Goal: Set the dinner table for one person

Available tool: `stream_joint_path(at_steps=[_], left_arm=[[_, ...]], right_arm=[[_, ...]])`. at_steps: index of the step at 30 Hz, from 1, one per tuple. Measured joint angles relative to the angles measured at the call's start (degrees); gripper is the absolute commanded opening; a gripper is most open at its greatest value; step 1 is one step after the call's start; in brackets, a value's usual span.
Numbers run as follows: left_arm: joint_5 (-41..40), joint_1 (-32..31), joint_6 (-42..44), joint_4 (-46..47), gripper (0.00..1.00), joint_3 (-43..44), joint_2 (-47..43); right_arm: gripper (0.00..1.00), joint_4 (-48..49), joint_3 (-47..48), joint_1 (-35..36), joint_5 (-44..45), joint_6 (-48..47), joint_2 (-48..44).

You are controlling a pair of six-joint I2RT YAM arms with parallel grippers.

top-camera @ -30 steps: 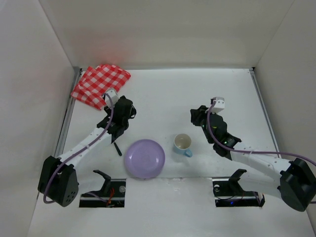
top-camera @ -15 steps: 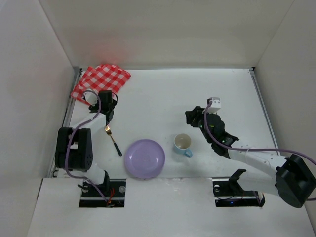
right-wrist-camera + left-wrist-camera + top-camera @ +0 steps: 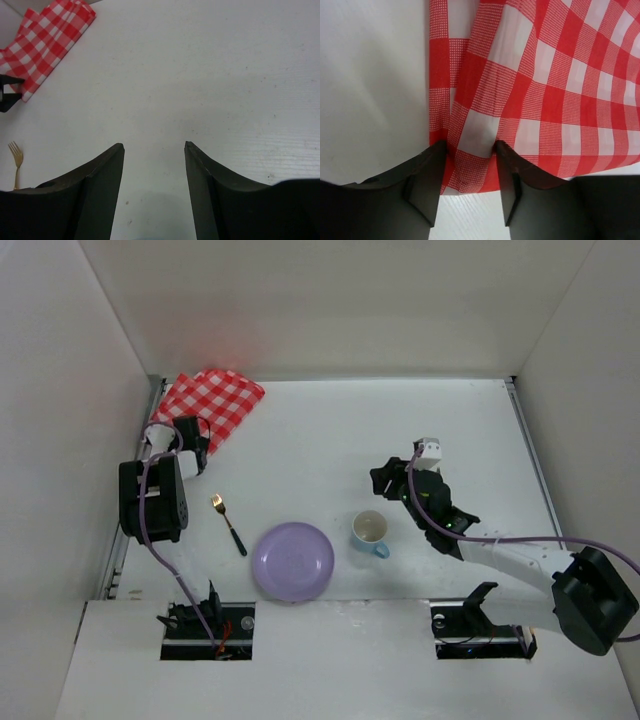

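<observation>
Two hands | left hand (image 3: 470,147): fingers apart, checked cloth (image 3: 545,100) corner between them | right hand (image 3: 153,146): parted, empty, over table (image 3: 200,75) | fork (image 3: 229,525), plate (image 3: 292,561), cup (image 3: 370,532) on table

No writing, label, brand name, number or sign can be read on the surface (image 3: 330,430) or on any of the things that lie on it, in any of the three views.
</observation>
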Motion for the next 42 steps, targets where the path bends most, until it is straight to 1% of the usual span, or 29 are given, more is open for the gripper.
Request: stream_joint_path(at_steps=[3, 4, 7, 9, 13, 17, 20, 24, 27, 28, 30, 32, 33, 36, 39, 41, 42], left_arm=[[0.6, -0.2, -0.2, 0.5, 0.15, 1.1, 1.2], [1.1, -0.3, -0.1, 0.7, 0.12, 1.5, 1.7], [2.7, -2.3, -0.3, 1.4, 0.07, 2.3, 2.7], [3.6, -5.5, -0.4, 1.8, 0.06, 3.0, 3.3], [5.8, -15.5, -1.2, 2.9, 0.04, 3.4, 3.6], [8.2, -25.3, -2.5, 4.0, 0.03, 3.1, 3.6], [8.8, -30.7, -3.5, 5.0, 0.04, 1.9, 3.5], [7.9, -35.5, -6.1, 5.4, 0.06, -0.5, 2.0], [6.2, -37.7, -8.4, 5.2, 0.08, -1.7, 1.0], [5.7, -38.2, -9.1, 5.2, 0.11, -1.8, 0.8], [5.4, -39.0, -10.0, 5.0, 0.27, -2.1, 0.5], [5.5, -39.6, -10.6, 5.2, 0.39, -2.4, 0.0], [5.6, -39.9, -10.5, 5.5, 0.44, -2.7, -0.6], [5.9, -40.2, -9.9, 6.5, 0.48, -5.0, -4.6], [5.5, -39.9, -7.2, 7.2, 0.50, -8.8, -12.3], [4.5, -39.0, -5.3, 8.4, 0.49, -11.3, -17.9], [3.9, -38.1, -4.6, 8.9, 0.46, -12.2, -20.4]], right_arm=[[0.58, 0.0, 0.0, 0.0, -0.1, 0.0, 0.0], [0.58, 0.0, 0.0, -0.2, -0.2, 0.0, 0.0], [0.59, 0.0, 0.0, -0.4, -0.3, 0.0, 0.0], [0.60, 0.0, 0.0, -0.4, -0.3, 0.0, 0.0], [0.62, 0.0, 0.0, -0.8, -0.3, 0.0, -0.1], [0.62, 0.0, 0.0, -1.7, -0.3, 0.1, -0.3], [0.63, 0.0, 0.0, -2.3, -0.3, 0.2, -0.4], [0.63, 0.0, 0.0, -2.7, -0.3, 0.2, -0.4], [0.63, 0.0, 0.0, -3.0, -0.3, 0.2, -0.4], [0.63, 0.0, 0.0, -3.3, -0.3, 0.2, -0.4], [0.63, 0.0, 0.0, -3.7, -0.3, 0.2, -0.4], [0.63, 0.0, 0.0, -3.7, -0.3, 0.2, -0.4], [0.63, 0.0, 0.0, -3.7, -0.3, 0.2, -0.4], [0.63, 0.0, 0.0, -3.7, -0.3, 0.2, -0.4], [0.63, 0.0, 0.0, -3.7, -0.3, 0.2, -0.4], [0.63, 0.0, 0.0, -3.7, -0.3, 0.1, -0.2], [0.63, 0.0, 0.0, -3.7, -0.3, 0.1, 0.0]])
